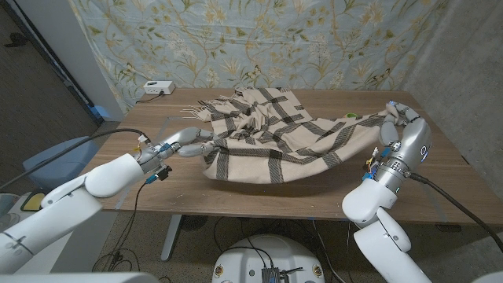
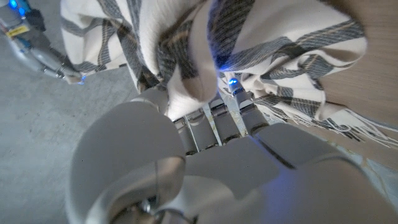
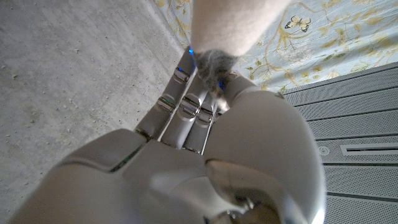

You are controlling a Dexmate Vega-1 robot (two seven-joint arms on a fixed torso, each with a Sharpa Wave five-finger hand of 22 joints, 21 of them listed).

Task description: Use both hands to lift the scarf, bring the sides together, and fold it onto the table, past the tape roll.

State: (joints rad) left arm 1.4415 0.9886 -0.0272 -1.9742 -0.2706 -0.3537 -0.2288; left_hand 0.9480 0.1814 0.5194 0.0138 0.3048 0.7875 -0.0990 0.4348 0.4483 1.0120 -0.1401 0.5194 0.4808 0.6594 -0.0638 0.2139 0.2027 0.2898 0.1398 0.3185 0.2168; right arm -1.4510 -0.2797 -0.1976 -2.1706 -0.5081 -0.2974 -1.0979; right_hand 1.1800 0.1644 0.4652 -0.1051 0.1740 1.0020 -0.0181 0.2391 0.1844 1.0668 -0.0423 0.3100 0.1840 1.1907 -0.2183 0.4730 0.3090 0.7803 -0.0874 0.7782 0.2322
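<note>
The cream scarf (image 1: 275, 134) with dark plaid stripes hangs stretched between my two hands above the wooden table (image 1: 259, 189), sagging in the middle, its far part bunched on the tabletop. My left hand (image 1: 189, 141) grips the scarf's left edge low over the table; in the left wrist view the fingers (image 2: 211, 118) close on the striped cloth (image 2: 249, 43). My right hand (image 1: 399, 124) holds the right end raised higher; the right wrist view shows the fingers (image 3: 186, 106) pinching a cream corner (image 3: 233, 25). A small bit of the tape roll (image 1: 350, 115) peeks out behind the scarf.
A white box (image 1: 156, 87) with a cable sits at the table's far left corner. A floral curtain (image 1: 259, 39) hangs behind the table. Bare wood lies along the near edge under the scarf.
</note>
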